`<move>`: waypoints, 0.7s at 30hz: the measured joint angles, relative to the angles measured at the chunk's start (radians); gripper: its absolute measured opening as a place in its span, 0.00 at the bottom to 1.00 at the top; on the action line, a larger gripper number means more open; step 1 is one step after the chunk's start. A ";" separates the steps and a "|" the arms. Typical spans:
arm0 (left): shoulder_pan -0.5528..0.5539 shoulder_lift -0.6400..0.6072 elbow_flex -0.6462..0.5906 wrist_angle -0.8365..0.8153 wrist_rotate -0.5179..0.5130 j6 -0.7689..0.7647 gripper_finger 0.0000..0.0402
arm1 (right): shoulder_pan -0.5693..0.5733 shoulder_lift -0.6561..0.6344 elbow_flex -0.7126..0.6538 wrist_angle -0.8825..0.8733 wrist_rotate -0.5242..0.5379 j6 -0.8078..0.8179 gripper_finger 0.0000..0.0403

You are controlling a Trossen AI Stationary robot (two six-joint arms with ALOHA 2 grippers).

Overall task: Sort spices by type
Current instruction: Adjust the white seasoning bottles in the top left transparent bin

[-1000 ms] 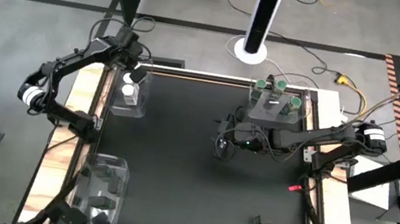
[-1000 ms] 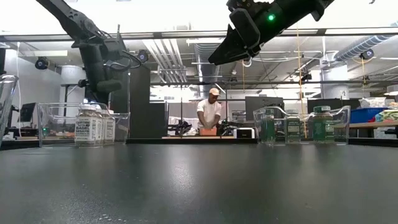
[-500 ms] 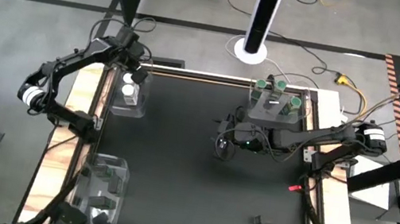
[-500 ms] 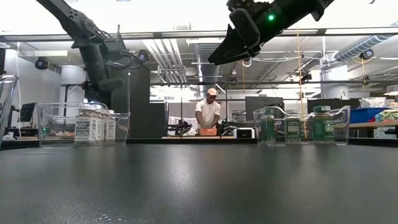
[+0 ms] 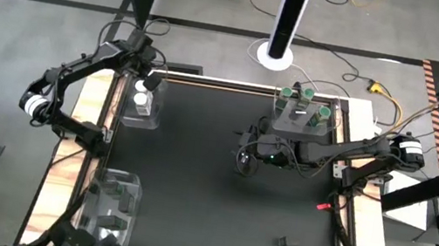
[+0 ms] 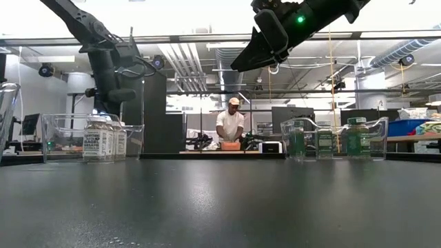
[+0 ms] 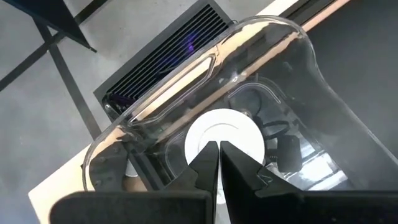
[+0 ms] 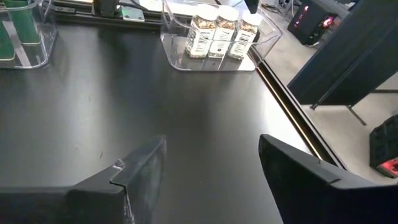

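The white-lidded spice jars [image 8: 225, 32] are seen standing upright, side by side, in a clear tray [image 5: 144, 102] at the far left of the black bench [image 5: 193, 181]; three of them can be counted in the right wrist view. The green-lidded spice jars [image 5: 304, 104] are gathered in a second clear tray [image 5: 302, 121] at the far right of the bench, and in the low view they are shown upright behind its transparent wall. A third clear tray [image 5: 111, 212] is placed at the near left corner of the bench; what lies in it cannot be made out. The left gripper [image 5: 148, 82] is held just above the white-lidded jars, its fingers [image 7: 208, 163] pressed together with nothing between them, directly over one white lid [image 7: 224, 140]. The right gripper [image 5: 242, 157] is raised above the middle of the bench, well apart from both groups of jars, with its fingers [image 8: 146, 165] spread and nothing held. A small dark object [image 5: 284, 242] is seen lying on the near right part of the bench. Beyond the bench, a person [image 6: 228, 128] is visible in the room.
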 joint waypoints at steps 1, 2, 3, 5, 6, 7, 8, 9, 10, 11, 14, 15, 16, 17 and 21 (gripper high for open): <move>0.000 -0.001 0.000 0.000 0.000 0.000 0.00 | 0.000 0.000 0.000 0.000 0.000 0.000 0.61; 0.000 -0.003 0.000 -0.001 0.000 0.000 0.00 | 0.000 0.000 0.000 0.000 0.000 -0.002 0.61; 0.000 -0.006 0.001 -0.008 0.000 0.000 0.00 | 0.000 0.000 0.000 0.000 0.000 -0.004 0.62; 0.000 -0.006 0.017 -0.043 0.005 -0.001 0.00 | 0.000 0.000 0.000 0.000 0.000 -0.008 0.63; -0.001 -0.006 0.027 -0.062 0.009 -0.008 0.00 | 0.000 0.000 0.000 0.001 0.000 -0.008 0.63; -0.003 -0.006 0.039 -0.085 0.015 -0.019 0.00 | 0.000 0.000 0.000 0.002 0.000 -0.008 0.63; -0.006 -0.006 0.051 -0.110 0.016 -0.033 0.00 | 0.000 0.000 0.000 0.002 0.000 -0.007 0.63; -0.010 -0.006 0.062 -0.137 0.019 -0.049 0.00 | 0.000 0.000 0.000 0.002 0.000 -0.007 0.63; -0.015 -0.006 0.073 -0.168 0.024 -0.064 0.00 | 0.000 0.000 0.000 0.002 0.000 -0.007 0.63; -0.021 -0.006 0.082 -0.198 0.024 -0.079 0.00 | 0.000 0.000 0.000 0.001 0.000 -0.007 0.63; -0.045 -0.007 0.087 -0.283 0.024 -0.098 0.00 | 0.000 0.000 0.000 0.001 0.000 -0.007 0.62; -0.055 -0.007 0.085 -0.305 0.024 -0.099 0.00 | 0.000 0.000 0.000 0.001 0.000 -0.007 0.61; -0.064 -0.007 0.084 -0.326 0.024 -0.103 0.00 | 0.000 0.000 0.000 0.001 0.000 -0.007 0.61; -0.073 -0.007 0.083 -0.348 0.024 -0.108 0.00 | 0.000 0.000 -0.001 0.001 0.000 -0.008 0.60; -0.100 -0.010 0.079 -0.360 0.010 -0.128 0.00 | 0.000 0.000 -0.001 0.002 0.000 -0.021 0.59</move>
